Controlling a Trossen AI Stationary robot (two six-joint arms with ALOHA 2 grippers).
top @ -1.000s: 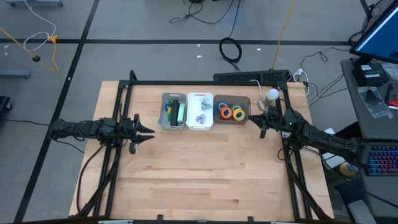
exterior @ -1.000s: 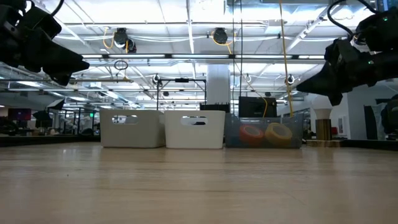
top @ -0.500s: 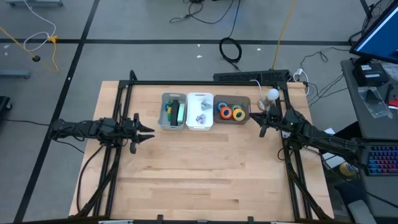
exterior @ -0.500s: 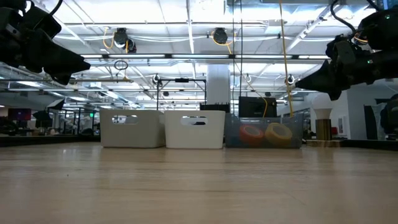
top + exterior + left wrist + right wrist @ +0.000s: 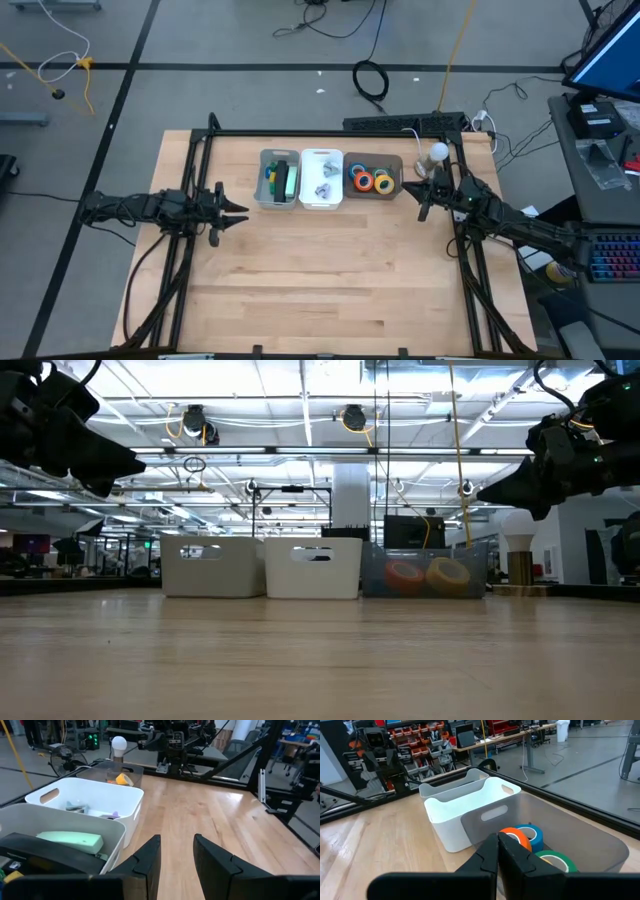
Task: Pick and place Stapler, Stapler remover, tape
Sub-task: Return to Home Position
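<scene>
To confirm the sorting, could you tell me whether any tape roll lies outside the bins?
No, the tape rolls all sit inside the dark bin.

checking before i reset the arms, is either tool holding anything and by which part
Nothing is held. The left tool is open and empty; the right tool is shut on nothing.

Around your wooden table (image 5: 320, 290), the grey floor (image 5: 250, 60) carried a coiled black cable (image 5: 370, 80); bright strip lights (image 5: 280, 451) lined the ceiling (image 5: 420, 380) overhead.
</scene>
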